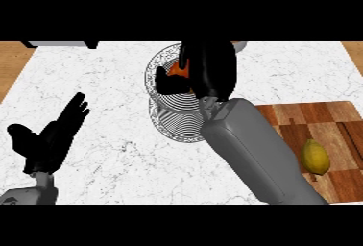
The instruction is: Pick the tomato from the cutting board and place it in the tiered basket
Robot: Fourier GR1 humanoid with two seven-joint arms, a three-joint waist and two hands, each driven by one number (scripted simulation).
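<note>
While right hand curls round one tomato over one tiered basket, left hand open

Bare marble counter btwn left hand & tiered basket: open passage. Right forearm blocks basket-to-cutting board route; lemon on board.

Tiered basket left of cutting board (lemon on board).
</note>
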